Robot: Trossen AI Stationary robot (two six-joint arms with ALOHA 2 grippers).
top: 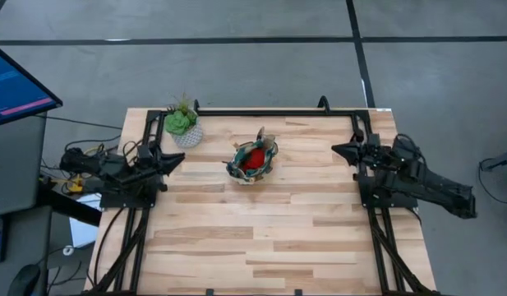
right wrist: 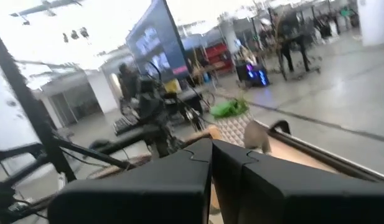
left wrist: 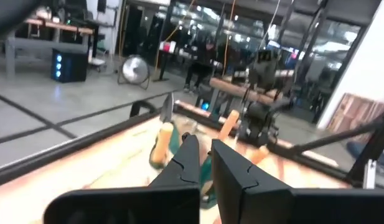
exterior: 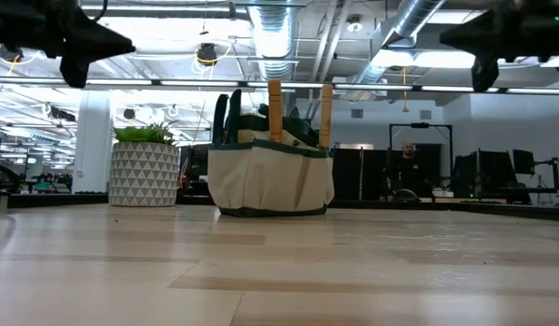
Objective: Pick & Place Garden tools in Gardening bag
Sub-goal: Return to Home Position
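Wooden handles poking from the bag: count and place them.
3: one handle at the gardening bag's middle, another handle beside it, farther from the plant, the third at the bag's back left, nearer the plant; more may be hidden.

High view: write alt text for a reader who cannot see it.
Seen from above, a green and beige gardening bag holding a red item and a wooden tool handle sits on a wooden table, a potted plant beside it. The left gripper and right gripper hang at the table's sides.
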